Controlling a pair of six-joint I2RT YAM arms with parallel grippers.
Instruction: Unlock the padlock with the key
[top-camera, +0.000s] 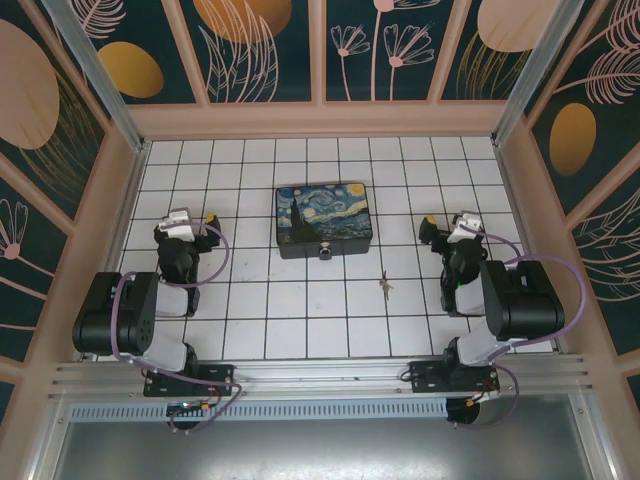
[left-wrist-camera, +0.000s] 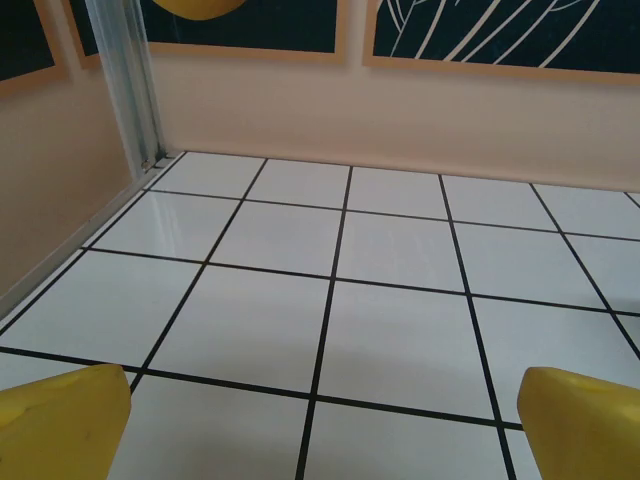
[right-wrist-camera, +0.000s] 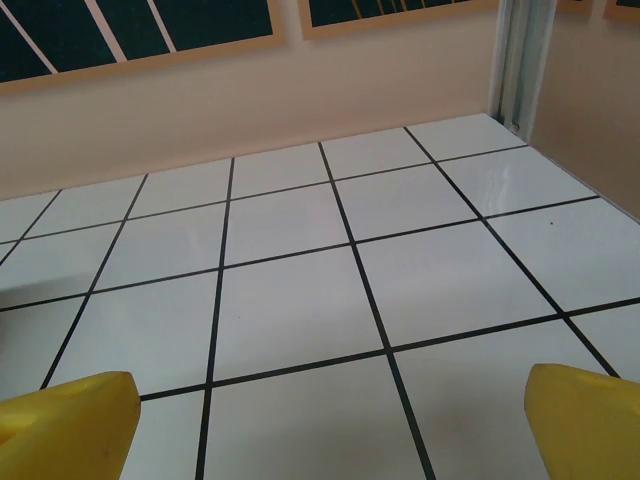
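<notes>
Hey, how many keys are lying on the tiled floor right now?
1. The key lies on the white tiles, nearer the arms than the painted box and to its right, apart from it. It is too small to rule out a second key bunched with it.

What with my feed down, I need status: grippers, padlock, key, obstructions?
Left gripper open, empty. Right gripper open, empty. Padlock at near side of box; key loose on tiles. Nothing blocking key.

Right gripper (right-wrist-camera: 328, 425) hanging over white tiled floor (right-wrist-camera: 300, 300), its yellow fingertips (right-wrist-camera: 65, 420) sitting wide apart in the lower corners. Beige wall (right-wrist-camera: 250, 100) running across upper frame; metal post (right-wrist-camera: 515, 60) standing at upper right.
</notes>
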